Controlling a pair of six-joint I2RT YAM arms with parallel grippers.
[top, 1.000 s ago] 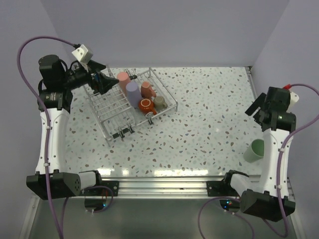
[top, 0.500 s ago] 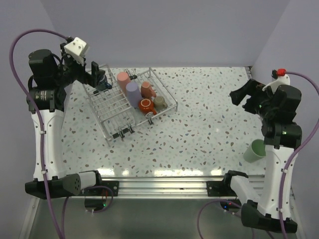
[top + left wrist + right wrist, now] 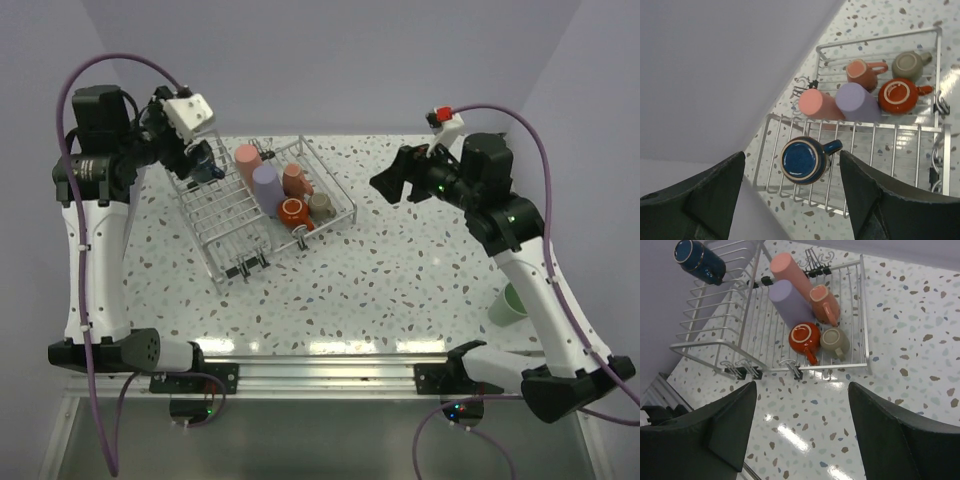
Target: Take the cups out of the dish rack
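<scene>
The wire dish rack (image 3: 232, 232) stands at the table's back left. In its right section stand a pink tumbler (image 3: 247, 158) and a lavender one (image 3: 266, 185), beside small salmon (image 3: 294, 180), orange-red (image 3: 293, 211) and beige (image 3: 320, 205) cups. A dark blue cup (image 3: 804, 160) sits upside down in the rack's far-left corner. My left gripper (image 3: 792, 200) hovers open above it, apart from it. My right gripper (image 3: 802, 435) hangs open and empty over bare table, just to the right of the rack. A mint-green cup (image 3: 512, 302) stands on the table at the right.
Black clips (image 3: 742, 371) line the rack's near rim. Purple cables loop above both arms. Walls close the table at the back and both sides. The rack's left section (image 3: 890, 150) holds only the dark blue cup.
My right arm has swung from the table's right edge, beside the mint-green cup, left toward the rack. My left gripper has lifted and turned downward over the dark blue cup.
</scene>
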